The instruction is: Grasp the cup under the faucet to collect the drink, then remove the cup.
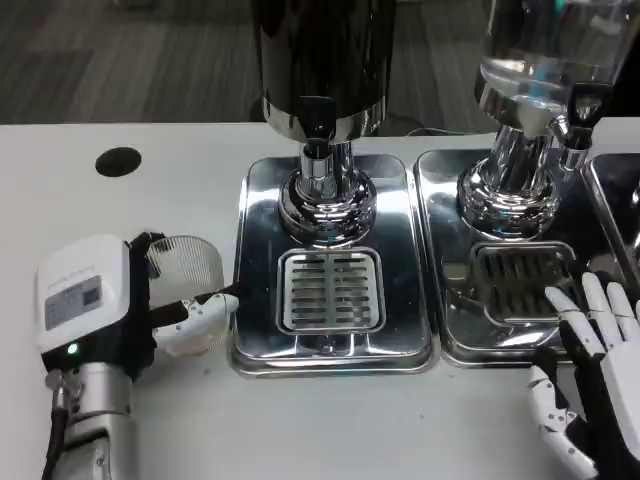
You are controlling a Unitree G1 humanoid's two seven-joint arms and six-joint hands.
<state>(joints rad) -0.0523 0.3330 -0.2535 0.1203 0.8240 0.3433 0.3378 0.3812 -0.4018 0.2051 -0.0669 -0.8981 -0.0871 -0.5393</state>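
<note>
A clear ribbed cup is in the grip of my left hand, just left of the centre drip tray. Its fingers wrap around the cup's front, hiding the lower part. The cup is off the tray, not under the faucet of the dark drink dispenser, and whether it holds liquid is unclear. The slotted grate below that faucet is bare. My right hand hovers with fingers spread and holding nothing, at the front of the right tray.
A second dispenser with clear liquid and its own tap stands on the right tray, above another grate. A round black hole is in the table at the back left. The table's far edge runs behind the dispensers.
</note>
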